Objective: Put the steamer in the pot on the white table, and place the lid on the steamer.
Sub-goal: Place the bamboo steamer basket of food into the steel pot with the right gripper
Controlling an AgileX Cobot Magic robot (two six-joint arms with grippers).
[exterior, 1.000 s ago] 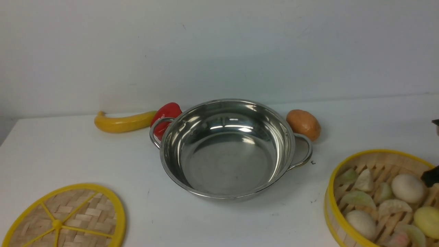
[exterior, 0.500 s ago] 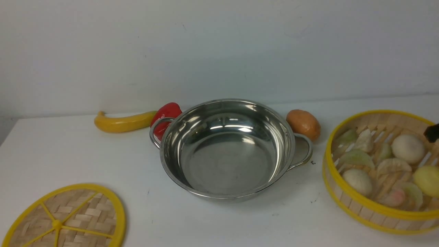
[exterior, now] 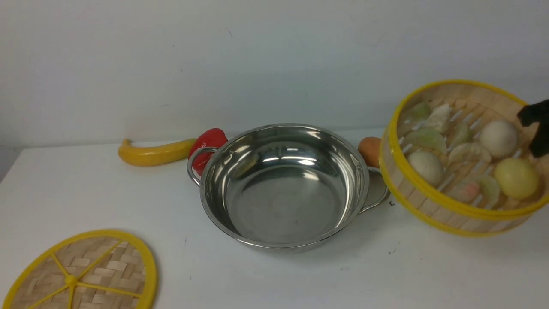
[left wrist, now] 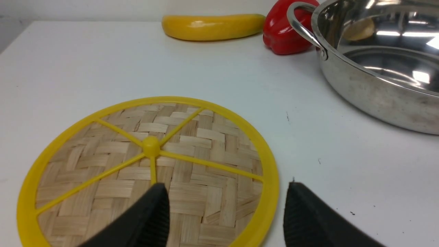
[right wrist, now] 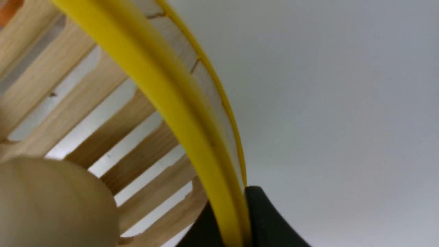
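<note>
The steamer (exterior: 461, 161), a bamboo basket with yellow rim bands and pale dumplings and buns inside, hangs tilted in the air, to the right of the pot and a little above it. My right gripper (exterior: 534, 128) is shut on its far right rim; in the right wrist view the black fingers pinch the yellow rim (right wrist: 178, 113) at the gripper (right wrist: 236, 219). The empty steel pot (exterior: 279, 201) stands mid-table on the white table (exterior: 107, 193). The lid (exterior: 85, 274) lies flat at the front left. My left gripper (left wrist: 226, 192) hovers open over the edge of the lid (left wrist: 147, 164).
A yellow banana-like toy (exterior: 154, 153) and a red pepper (exterior: 208, 143) lie behind the pot's left handle. A brown potato (exterior: 369, 150) sits behind the right handle, partly hidden by the steamer. A pale wall closes off the back of the table.
The steamer has risen off the table at the right, moving up and slightly left toward the pot and tilting. The left gripper and lid have not moved.
</note>
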